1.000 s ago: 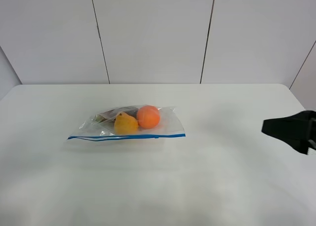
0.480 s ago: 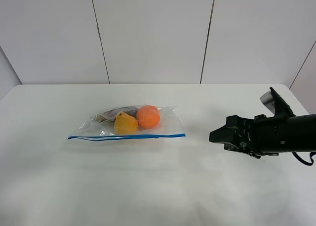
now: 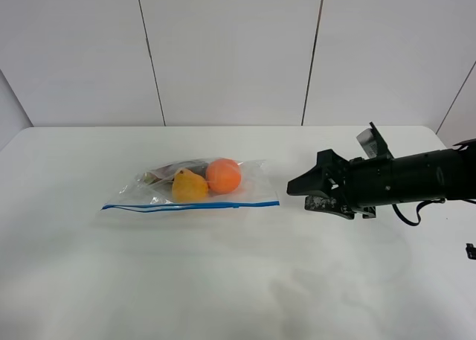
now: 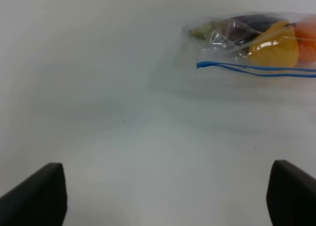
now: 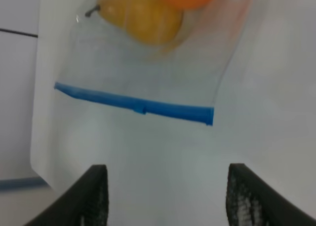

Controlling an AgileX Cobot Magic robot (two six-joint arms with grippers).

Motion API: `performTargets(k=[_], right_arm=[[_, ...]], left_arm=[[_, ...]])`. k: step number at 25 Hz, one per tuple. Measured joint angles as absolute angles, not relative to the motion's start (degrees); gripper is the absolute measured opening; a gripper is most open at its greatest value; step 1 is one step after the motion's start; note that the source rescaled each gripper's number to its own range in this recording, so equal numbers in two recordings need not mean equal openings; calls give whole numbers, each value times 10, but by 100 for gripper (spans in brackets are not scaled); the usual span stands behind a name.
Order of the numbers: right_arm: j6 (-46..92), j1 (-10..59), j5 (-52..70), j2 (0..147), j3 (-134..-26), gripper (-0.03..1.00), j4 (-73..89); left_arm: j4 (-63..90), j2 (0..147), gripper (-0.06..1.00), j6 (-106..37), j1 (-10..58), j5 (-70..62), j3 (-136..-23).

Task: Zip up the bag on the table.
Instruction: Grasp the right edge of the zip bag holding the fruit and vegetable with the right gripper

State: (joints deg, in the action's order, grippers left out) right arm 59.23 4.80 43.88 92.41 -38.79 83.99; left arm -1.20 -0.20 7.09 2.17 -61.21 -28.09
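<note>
The bag [image 3: 249, 182] lies flat on the white table [image 3: 238, 280], left of centre. It is clear plastic with a blue zipper strip [image 3: 190, 204] along its near edge, and an orange fruit [image 3: 223, 175] and a yellow pear [image 3: 190, 186] show inside. My right gripper [image 3: 300, 194] hovers just right of the bag's right end, open and empty. In the right wrist view the strip [image 5: 133, 105] lies ahead of the open right gripper [image 5: 168, 196]. The left gripper [image 4: 163, 196] is wide open and empty, and the bag [image 4: 256, 43] lies well ahead of it.
A grey panelled wall [image 3: 230, 50] rises behind the table's far edge. The black right arm [image 3: 409, 178] stretches in from the right side. A small dark part [image 3: 470, 251] shows at the right border.
The right arm has swept in from the right edge toward the bag, stopping close to its right end. The bag has not moved.
</note>
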Motion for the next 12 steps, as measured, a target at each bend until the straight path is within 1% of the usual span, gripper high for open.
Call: performTargets(k=[9,12], right_arm=[[588,48,445,984,-399,89,870],[590,58,447,1012,-408,89,873]], left_arm=[[-12,-2,100,71,22,-612,-281],[-12,-2,100,71,22,-612,-281]])
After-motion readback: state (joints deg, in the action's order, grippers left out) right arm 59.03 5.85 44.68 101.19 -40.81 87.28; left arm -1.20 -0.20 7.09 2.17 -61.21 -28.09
